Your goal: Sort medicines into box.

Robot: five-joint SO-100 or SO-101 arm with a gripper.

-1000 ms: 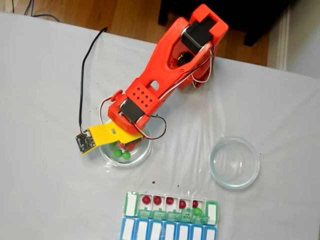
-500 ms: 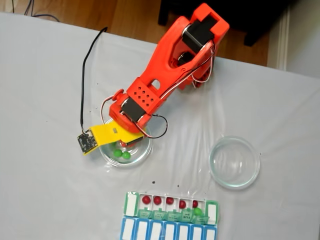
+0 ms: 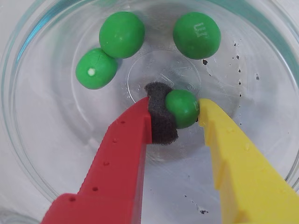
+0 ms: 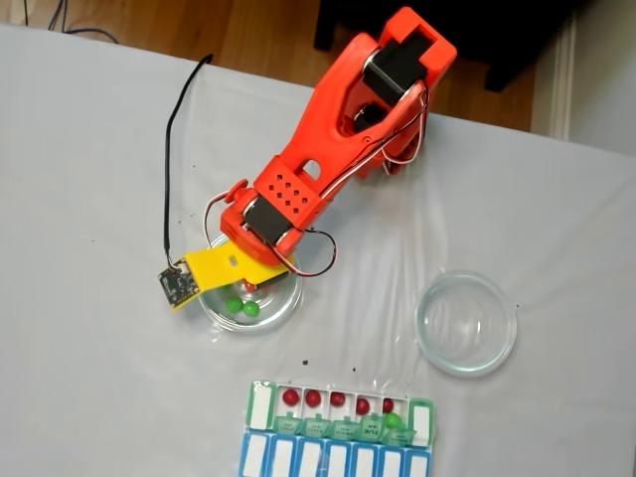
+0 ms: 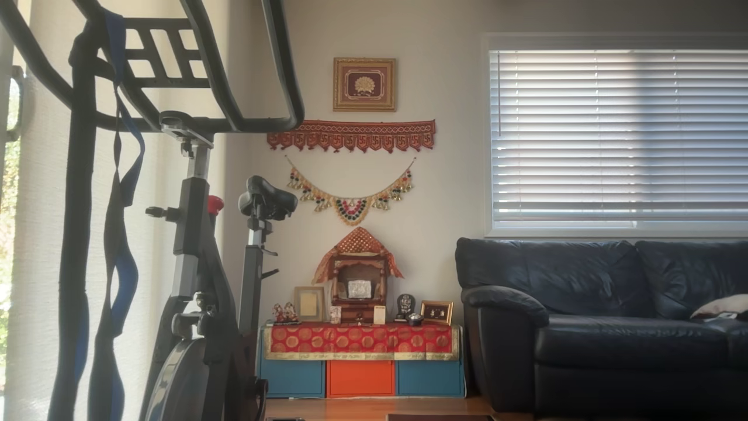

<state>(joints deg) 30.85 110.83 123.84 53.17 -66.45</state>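
Note:
In the wrist view my gripper (image 3: 176, 111) is shut on one green medicine (image 3: 182, 108), held between the red finger's dark foam pad (image 3: 161, 119) and the yellow finger (image 3: 229, 154), low inside a clear glass dish (image 3: 28, 154). Three more green medicines (image 3: 121, 34) lie loose at the dish's far side. In the fixed view the orange arm reaches down into that dish (image 4: 285, 304), where green medicines (image 4: 243, 309) show beside the yellow finger. The box (image 4: 338, 410) lies near the table's front edge, with red medicines (image 4: 313, 398) in several compartments and one green medicine (image 4: 394, 420) at its right.
A second round glass dish (image 4: 465, 323) stands to the right in the fixed view. A blue-and-white organiser row (image 4: 333, 459) lies just in front of the box. Black specks dot the white tablecloth. A black cable (image 4: 169, 159) runs to the wrist camera board.
The yellow finger and camera board have shifted slightly down and to the right in the fixed view. Dishes and box have not moved.

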